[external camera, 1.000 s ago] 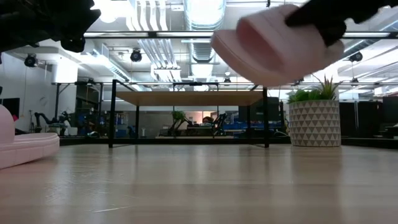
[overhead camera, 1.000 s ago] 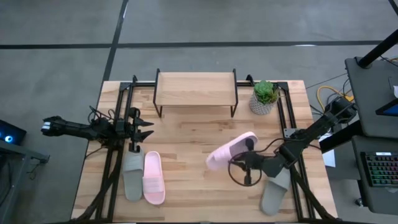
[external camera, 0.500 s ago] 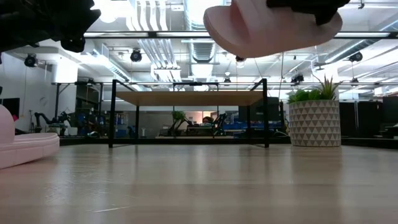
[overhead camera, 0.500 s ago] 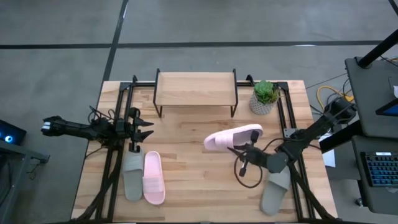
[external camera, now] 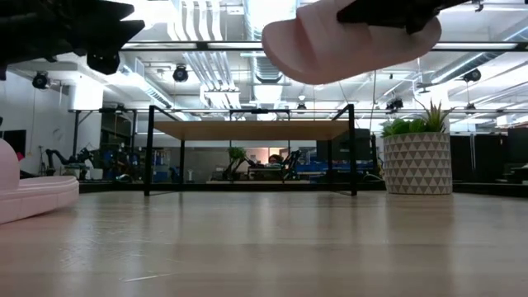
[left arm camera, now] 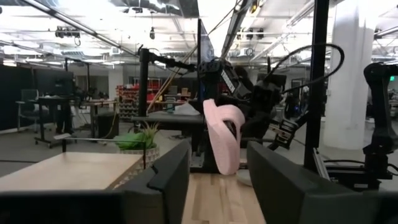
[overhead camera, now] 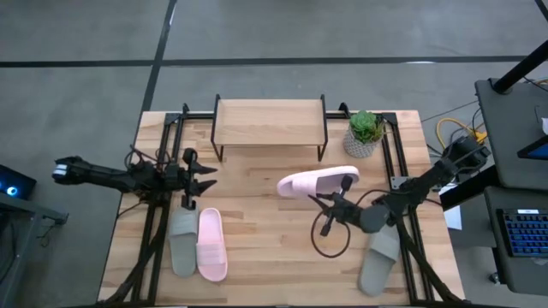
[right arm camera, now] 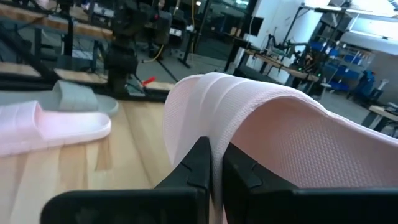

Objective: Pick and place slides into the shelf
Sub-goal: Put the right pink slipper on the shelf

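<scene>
So far the shelf [overhead camera: 269,123] holds nothing. At the table's left, the left gripper [overhead camera: 204,177] hovers with fingers parted and empty, just above the grey slide [overhead camera: 181,242] and pink slide [overhead camera: 212,244] lying side by side. Toward the right, the right gripper [overhead camera: 336,205] is clamped on a second pink slide [overhead camera: 317,181], lifted in front of the shelf. Another grey slide [overhead camera: 378,260] lies at the right edge. All four remain to be placed.

robotics lab: exposed ceiling ducts [external camera: 202,62], workbenches [right arm camera: 292,62], other robot arms [left arm camera: 379,118].
</scene>
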You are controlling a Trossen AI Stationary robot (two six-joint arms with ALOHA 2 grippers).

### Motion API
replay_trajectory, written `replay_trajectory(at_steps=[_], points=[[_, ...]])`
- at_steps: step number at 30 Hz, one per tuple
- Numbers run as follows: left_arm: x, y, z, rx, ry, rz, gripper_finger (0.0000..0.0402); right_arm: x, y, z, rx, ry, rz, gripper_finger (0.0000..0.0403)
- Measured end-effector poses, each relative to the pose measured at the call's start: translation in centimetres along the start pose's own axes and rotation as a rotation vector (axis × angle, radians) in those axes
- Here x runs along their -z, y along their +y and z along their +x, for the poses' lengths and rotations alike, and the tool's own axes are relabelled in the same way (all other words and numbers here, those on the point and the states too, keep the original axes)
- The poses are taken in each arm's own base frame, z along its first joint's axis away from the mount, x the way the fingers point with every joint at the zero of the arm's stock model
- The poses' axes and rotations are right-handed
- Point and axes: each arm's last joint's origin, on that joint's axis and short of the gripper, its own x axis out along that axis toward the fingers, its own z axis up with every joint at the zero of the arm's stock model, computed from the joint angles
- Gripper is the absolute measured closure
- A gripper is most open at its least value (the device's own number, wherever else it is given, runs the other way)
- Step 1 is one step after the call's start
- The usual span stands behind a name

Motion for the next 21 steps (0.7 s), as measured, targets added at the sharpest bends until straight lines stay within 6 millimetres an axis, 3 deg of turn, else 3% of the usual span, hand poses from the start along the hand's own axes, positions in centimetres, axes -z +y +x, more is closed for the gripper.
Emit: replay_trajectory(at_steps=[9,21], points=[[-1.8,-0.4,3.0,-0.027,0.029,0.007,0.0158,-1.1,-0.2,0.1,-0.008,-0.075,-0.030,0.0392],[-1.6,-1.5,8.3,-0.022,0.115,0.023,0.0152,-1.9,-0.7,1.0,-0.017,-0.108,-0.049,0.0392]])
